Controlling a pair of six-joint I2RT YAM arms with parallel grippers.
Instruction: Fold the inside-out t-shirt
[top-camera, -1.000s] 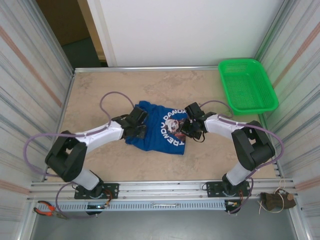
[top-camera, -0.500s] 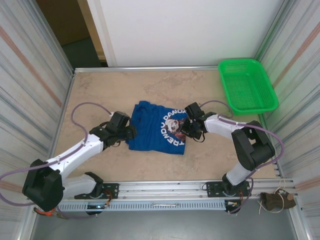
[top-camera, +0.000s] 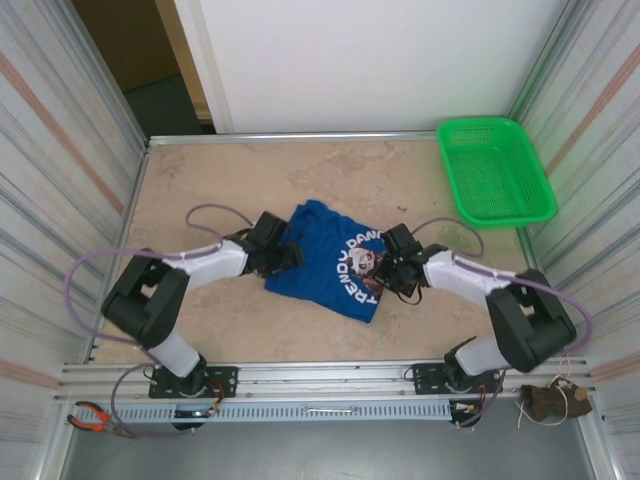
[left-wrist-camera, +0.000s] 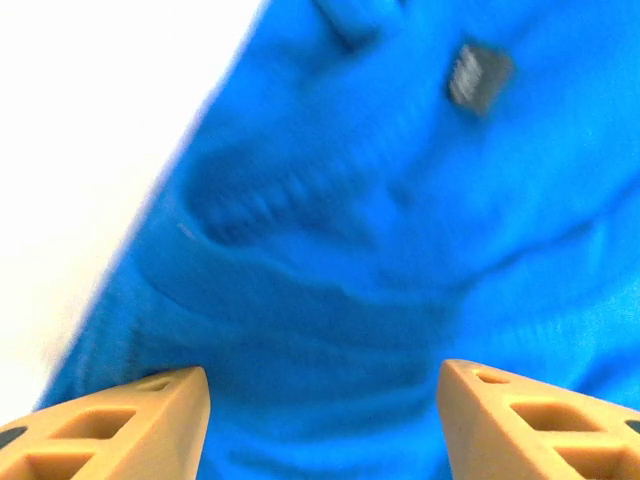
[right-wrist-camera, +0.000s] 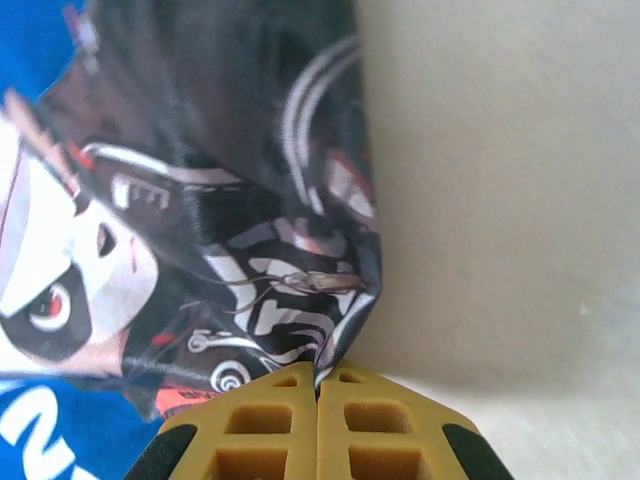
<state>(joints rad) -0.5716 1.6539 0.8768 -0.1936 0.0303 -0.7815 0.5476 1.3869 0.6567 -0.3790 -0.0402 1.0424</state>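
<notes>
The t-shirt lies mid-desk, folded into a small, roughly rectangular packet with its printed graphic and white lettering facing up. The right hand is closed, pinching the cloth edge right at the print. The left hand sits at the packet's left edge with its fingers spread apart, gripping nothing, and blue cloth shows between them. The shirt looks fairly neatly folded, with mostly straight edges. Flattening, squaring and at least one more fold probably remain. The green basket stands well apart in the far right corner.
</notes>
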